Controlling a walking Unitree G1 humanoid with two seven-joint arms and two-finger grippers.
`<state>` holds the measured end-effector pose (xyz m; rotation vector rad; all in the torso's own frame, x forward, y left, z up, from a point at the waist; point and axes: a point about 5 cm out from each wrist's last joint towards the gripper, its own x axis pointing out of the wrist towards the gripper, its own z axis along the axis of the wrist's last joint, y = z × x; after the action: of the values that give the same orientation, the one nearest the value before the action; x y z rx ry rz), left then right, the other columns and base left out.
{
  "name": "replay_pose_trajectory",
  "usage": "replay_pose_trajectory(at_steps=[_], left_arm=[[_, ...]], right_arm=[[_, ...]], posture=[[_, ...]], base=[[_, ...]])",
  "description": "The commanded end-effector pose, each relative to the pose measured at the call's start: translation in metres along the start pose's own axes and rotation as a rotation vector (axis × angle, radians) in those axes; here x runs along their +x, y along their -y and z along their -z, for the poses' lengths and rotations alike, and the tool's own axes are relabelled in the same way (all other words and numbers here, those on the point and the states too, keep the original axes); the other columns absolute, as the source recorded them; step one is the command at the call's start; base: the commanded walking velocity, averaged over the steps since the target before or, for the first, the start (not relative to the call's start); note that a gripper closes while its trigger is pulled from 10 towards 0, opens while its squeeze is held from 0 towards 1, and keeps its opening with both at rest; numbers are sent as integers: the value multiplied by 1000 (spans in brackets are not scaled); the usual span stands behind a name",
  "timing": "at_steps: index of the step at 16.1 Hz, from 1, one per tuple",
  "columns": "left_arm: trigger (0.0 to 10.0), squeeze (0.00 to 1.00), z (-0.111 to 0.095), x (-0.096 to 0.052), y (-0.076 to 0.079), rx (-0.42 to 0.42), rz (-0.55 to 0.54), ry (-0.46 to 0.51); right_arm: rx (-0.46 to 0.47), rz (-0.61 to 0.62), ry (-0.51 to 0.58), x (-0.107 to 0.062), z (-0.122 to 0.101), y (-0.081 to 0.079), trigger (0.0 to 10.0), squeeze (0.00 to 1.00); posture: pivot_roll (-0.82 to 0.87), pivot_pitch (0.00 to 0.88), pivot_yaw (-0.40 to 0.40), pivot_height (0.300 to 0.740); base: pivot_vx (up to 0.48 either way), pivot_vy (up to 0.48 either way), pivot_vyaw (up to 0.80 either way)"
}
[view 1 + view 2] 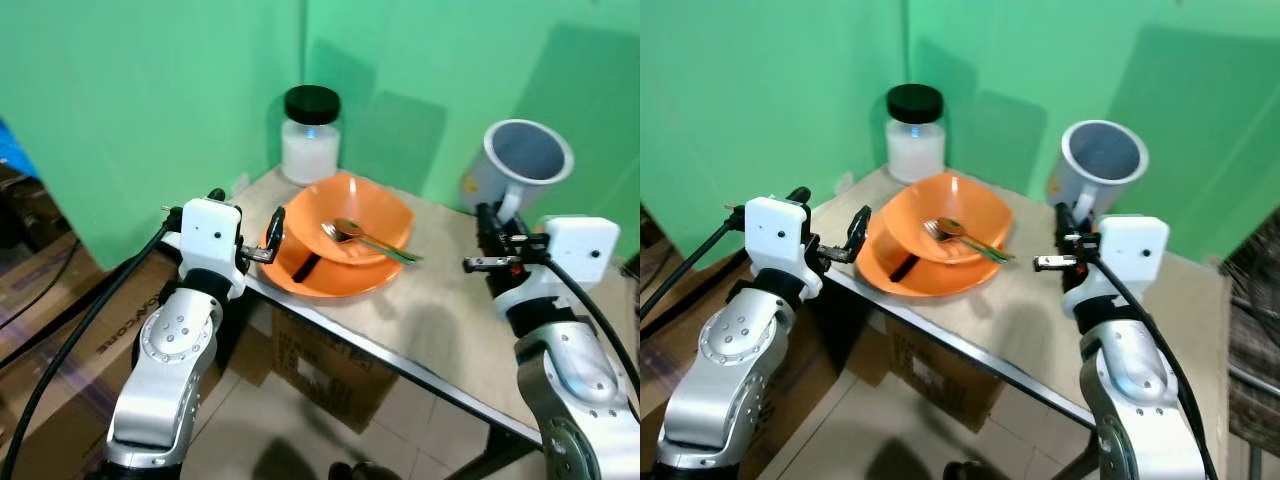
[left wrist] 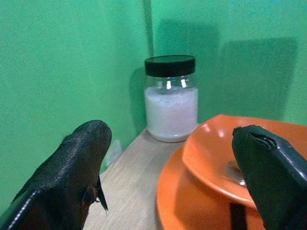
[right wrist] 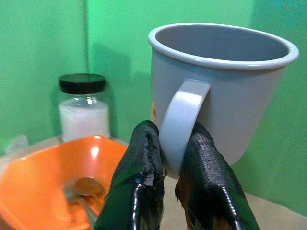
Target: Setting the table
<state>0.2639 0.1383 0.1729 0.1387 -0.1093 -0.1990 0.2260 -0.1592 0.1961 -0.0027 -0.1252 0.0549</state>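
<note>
The grey mug [image 3: 220,91] is held off the table [image 1: 450,330] by its handle [image 3: 180,122], which sits pinched between the two black fingers of the right gripper [image 3: 172,158]; the jaws are closed on that handle. The mug tilts, its mouth facing up and toward the camera, above the table's far right part near the green wall [image 1: 150,100].

To its left, the orange bowl [image 1: 350,220] sits inside the orange plate [image 1: 325,275], near the table's left corner. A spoon [image 1: 345,232] and a fork [image 1: 385,248] lie in the bowl, heads together toward the left; whether they touch each other cannot be made out with confidence. A dark strip [image 1: 305,266] lies on the plate's rim under the bowl's edge.

The left gripper [image 2: 172,163] is at the left edge of the plate with jaws apart and nothing between them; one finger [image 1: 273,228] stands just beside the plate's rim, the other is off the table edge.

Behind the bowl, in the corner against the wall, stands a glass jar [image 1: 311,135] with a black lid [image 1: 312,103], filled with white granular contents, upright and apart from the plate.
</note>
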Motion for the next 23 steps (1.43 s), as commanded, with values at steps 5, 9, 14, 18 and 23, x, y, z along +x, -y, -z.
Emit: replay_pose_trajectory(at_steps=[5,9,14,18,23], left_arm=[[10000,0,-5,0,2,-15,17,21],[10000,0,-4,0,3,-5,12,15],[10000,0,-3,0,5,-2,11,10],[10000,0,-4,0,6,-9,20,13],[10000,0,-4,1,6,-9,22,14]], right_arm=[[-12,-12,-6,0,-1,1,10000,0],[-38,-42,-12,0,-1,-1,10000,0],[-61,-87,-20,0,1,-6,10000,0],[-53,-83,-32,0,2,-5,10000,0],[-51,-82,-37,0,3,-5,10000,0]], posture=[[40,0,-48,740],[42,0,-58,740],[44,0,-61,740],[40,0,-59,740],[38,0,-56,740]], base=[[0,0,0],[0,0,-200],[0,0,0],[-68,0,0],[-270,0,0]])
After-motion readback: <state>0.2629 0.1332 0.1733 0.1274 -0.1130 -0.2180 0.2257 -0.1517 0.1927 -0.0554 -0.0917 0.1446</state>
